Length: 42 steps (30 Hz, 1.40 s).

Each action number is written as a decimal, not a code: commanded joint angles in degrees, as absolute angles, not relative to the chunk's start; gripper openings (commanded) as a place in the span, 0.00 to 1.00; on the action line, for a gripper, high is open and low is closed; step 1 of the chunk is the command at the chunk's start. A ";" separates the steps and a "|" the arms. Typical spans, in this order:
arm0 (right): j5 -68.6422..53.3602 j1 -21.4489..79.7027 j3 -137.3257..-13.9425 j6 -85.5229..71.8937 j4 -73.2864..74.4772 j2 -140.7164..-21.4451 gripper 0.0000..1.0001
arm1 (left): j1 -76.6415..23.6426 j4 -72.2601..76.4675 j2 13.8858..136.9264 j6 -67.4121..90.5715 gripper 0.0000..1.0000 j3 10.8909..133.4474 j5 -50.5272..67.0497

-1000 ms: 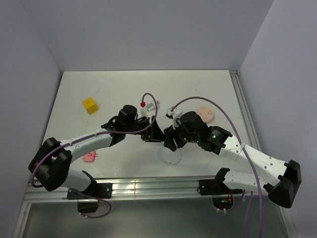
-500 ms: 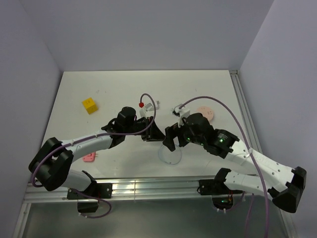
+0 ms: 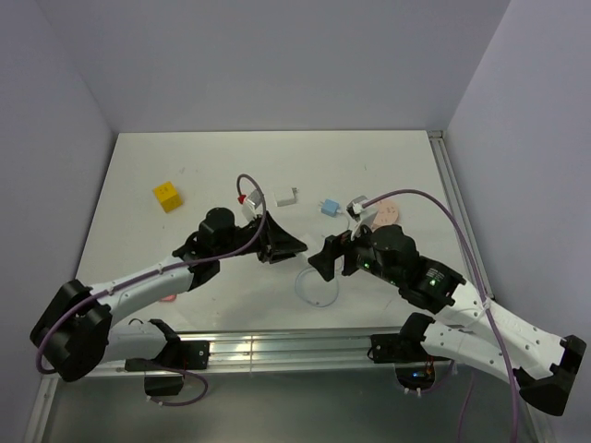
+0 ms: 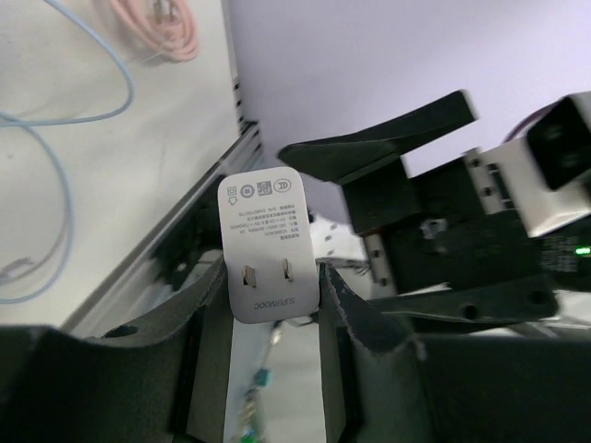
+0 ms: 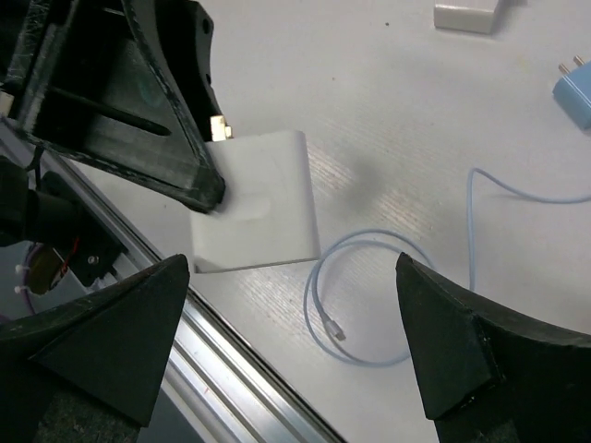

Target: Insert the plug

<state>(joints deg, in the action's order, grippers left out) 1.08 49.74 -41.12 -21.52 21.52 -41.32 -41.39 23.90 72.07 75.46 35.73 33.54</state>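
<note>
The light-blue plug lies on the table at mid-back, and shows at the top right edge of the right wrist view. Its thin pale cable loops on the table near the front; its small metal tip lies free. My left gripper is shut on a white adapter block, prongs facing the left wrist camera, held above the table. The block also shows in the right wrist view. My right gripper is open and empty over the cable loop, just right of the block.
A second small white piece lies left of the plug. A pink coil lies at the back right, a yellow cube at the back left. The metal rail runs along the table's front edge.
Both arms have risen a little. The plug and the small white piece now show between them.
</note>
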 commanded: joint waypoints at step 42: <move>-4.48 50.19 -31.81 -21.27 -19.43 -41.57 0.69 | -41.92 38.49 63.02 110.21 0.00 32.61 22.24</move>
<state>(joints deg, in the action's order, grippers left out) -1.72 49.82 -30.41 -20.51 -15.99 -40.80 -41.39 33.21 64.12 109.30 31.16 22.57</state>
